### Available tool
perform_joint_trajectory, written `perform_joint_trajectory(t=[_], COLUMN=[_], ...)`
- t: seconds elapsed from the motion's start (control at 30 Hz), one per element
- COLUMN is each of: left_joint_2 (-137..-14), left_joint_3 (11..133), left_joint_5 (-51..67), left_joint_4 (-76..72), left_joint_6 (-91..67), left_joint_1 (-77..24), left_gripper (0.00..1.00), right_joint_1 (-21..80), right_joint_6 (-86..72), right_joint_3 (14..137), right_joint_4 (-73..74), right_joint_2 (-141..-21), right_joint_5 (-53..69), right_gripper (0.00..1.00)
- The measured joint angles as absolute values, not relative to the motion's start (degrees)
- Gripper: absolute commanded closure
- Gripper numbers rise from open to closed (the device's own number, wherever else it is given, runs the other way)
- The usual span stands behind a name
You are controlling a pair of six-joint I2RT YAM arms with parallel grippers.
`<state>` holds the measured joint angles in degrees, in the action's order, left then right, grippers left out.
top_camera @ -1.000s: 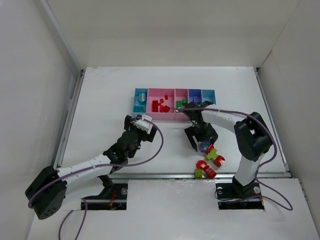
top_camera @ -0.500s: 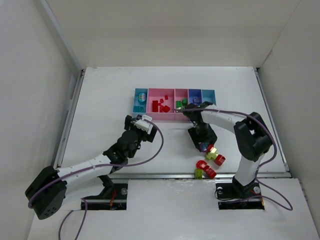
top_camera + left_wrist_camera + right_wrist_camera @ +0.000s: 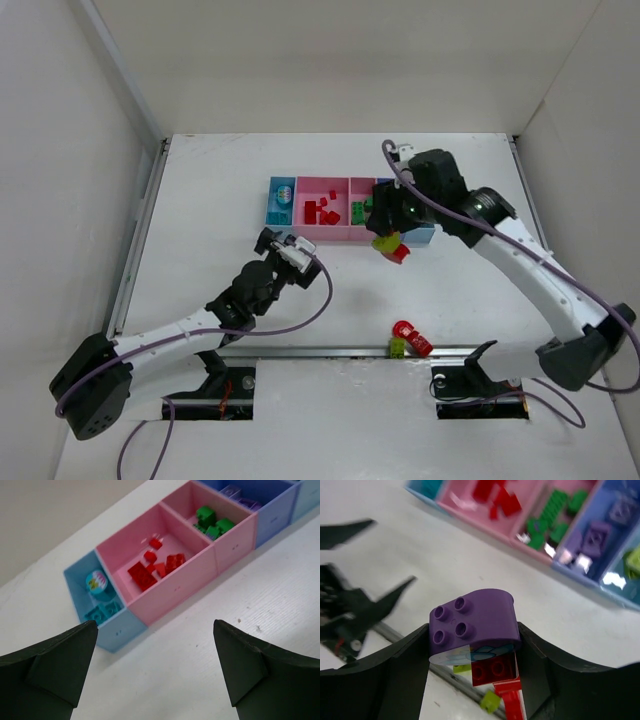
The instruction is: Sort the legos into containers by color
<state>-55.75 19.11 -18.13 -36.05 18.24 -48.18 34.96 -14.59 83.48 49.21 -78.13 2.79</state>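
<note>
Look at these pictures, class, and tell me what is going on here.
Two robot arms are sorting legos by colour. The right gripper is shut on a stacked cluster, a purple brick on top with red and yellow-green beneath, close to the containers. The left gripper hangs open and empty before the row. Red, green, purple and teal pieces already lie in separate bins. A few red and green legos wait near the table's near edge.

I can read no words, numbers or brand marks anywhere. There is only a coloured print on the round piece (image 3: 96,582) in the light blue bin (image 3: 119,630) farthest toward nine o'clock, and another on the purple brick (image 3: 472,622) between my right fingers (image 3: 547,680). Neither shows letters.
</note>
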Motion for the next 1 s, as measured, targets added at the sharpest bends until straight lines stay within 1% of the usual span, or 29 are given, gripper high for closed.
perform_joint_trajectory(t=[0.1,0.2,0.43,0.53,0.67,0.73,0.83,1.0], left_joint_2=[-55.18,-55.11,-58.85,-62.06,-67.88,-69.45,-69.58,-69.65], left_joint_3=[19.59,21.78,31.09,37.06,48.90,52.71,54.28,54.61], left_joint_5=[-12.60,-4.75,14.98,23.16,34.50,39.03,43.09,46.41], left_joint_4=[-38.09,-39.42,-39.81,-35.55,-23.38,-18.87,-14.59,-10.90], left_joint_6=[22.90,26.33,29.98,30.65,32.34,33.32,34.33,35.62], left_joint_1=[-48.16,-48.18,-48.27,-48.27,-47.42,-46.59,-46.04,-46.13], left_gripper=[0.00,0.00,0.00,0.00,0.00,0.00,0.00,0.00], right_joint_1=[34.98,35.38,36.40,36.40,36.38,35.59,35.48,35.53], right_joint_6=[-13.69,-12.03,-6.90,-4.54,-1.48,-0.08,1.61,3.01], right_joint_3=[81.23,79.31,76.09,75.59,74.22,73.73,72.58,69.19], right_joint_4=[41.63,35.38,28.84,27.81,26.22,25.91,26.06,26.57], right_joint_2=[-72.99,-71.18,-68.73,-66.39,-63.22,-61.98,-60.73,-58.06], right_joint_5=[8.05,12.84,18.24,19.55,22.52,23.99,26.87,31.07], right_gripper=[1.00,1.00,1.00,1.00,1.00,1.00,1.00,1.00])
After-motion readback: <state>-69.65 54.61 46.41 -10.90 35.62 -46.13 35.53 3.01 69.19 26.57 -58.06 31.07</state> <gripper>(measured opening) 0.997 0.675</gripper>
